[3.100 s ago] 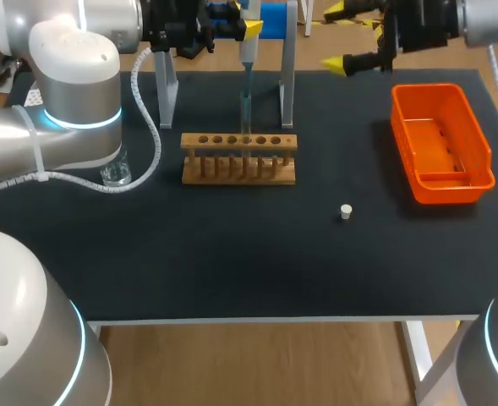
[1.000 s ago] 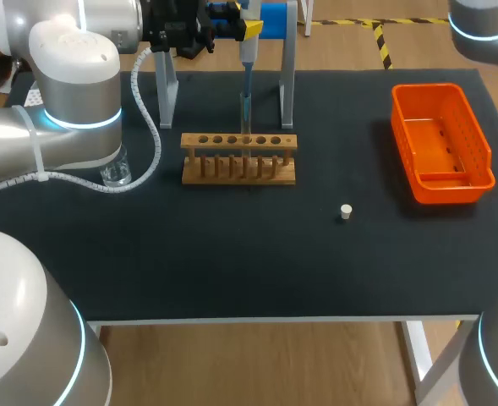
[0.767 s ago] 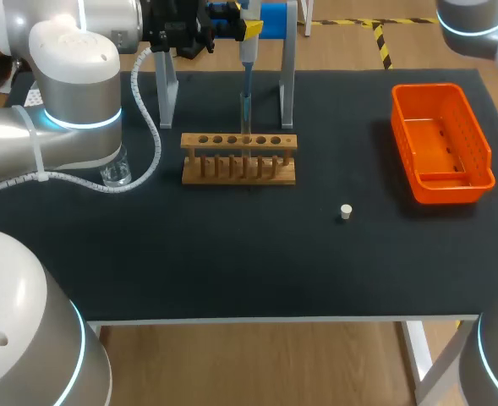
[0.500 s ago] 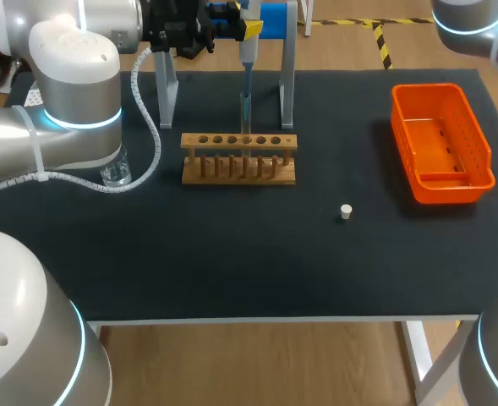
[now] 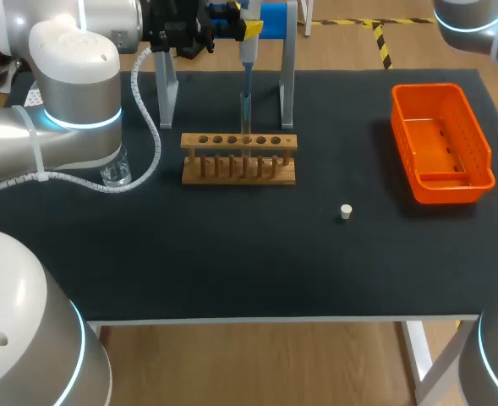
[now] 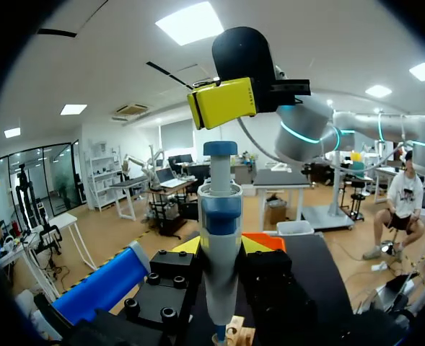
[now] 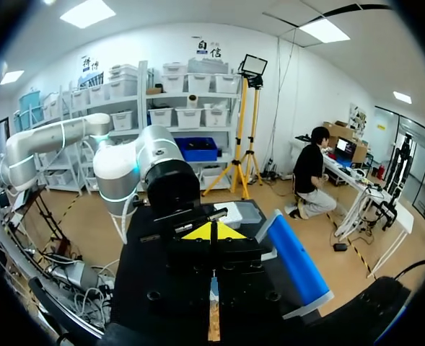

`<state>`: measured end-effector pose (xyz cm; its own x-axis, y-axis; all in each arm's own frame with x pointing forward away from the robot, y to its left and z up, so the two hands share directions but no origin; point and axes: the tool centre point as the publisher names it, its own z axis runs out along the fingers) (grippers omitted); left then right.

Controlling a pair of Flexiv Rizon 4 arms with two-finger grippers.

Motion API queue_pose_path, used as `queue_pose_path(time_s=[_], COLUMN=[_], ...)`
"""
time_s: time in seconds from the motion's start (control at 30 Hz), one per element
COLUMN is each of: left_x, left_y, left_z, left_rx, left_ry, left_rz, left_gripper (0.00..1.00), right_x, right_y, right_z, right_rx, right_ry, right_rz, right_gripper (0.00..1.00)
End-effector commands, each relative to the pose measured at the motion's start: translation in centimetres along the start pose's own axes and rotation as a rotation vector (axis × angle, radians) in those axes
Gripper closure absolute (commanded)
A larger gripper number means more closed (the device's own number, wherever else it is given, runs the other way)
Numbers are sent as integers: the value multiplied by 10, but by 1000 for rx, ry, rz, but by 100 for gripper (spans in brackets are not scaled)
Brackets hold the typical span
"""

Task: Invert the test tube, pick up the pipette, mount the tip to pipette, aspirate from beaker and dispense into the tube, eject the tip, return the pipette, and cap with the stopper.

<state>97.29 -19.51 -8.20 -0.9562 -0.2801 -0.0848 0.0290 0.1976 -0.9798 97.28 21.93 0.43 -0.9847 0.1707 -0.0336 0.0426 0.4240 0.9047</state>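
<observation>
From where I stand, the left gripper (image 5: 247,30) is clenched on the pipette (image 5: 247,57) and holds it upright between two grey stand posts (image 5: 287,85); the nearer post is just to its right. Directly beneath it, the test tube (image 5: 245,110) stands in the wooden rack (image 5: 238,158). The right gripper (image 6: 223,103), tips pressed together on nothing, hangs just above the plunger. The stopper (image 5: 346,212) lies well apart from the rack, to the right. The orange tray (image 5: 435,88) hugs the table (image 5: 232,254) edge.
</observation>
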Motion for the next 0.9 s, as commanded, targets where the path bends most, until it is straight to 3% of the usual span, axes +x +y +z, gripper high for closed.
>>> queue_pose_path(time_s=[0.03, 0.9], left_x=[-1, -1], left_y=[1, 1], left_z=[0, 0], left_rx=[6, 6], left_ry=[1, 1], left_rz=[2, 2], left_gripper=[100, 100], right_x=[-1, -1], right_y=[1, -7], right_z=[1, 7], right_rx=[7, 36], right_ry=[5, 33], right_rz=[-1, 7], right_gripper=[100, 100])
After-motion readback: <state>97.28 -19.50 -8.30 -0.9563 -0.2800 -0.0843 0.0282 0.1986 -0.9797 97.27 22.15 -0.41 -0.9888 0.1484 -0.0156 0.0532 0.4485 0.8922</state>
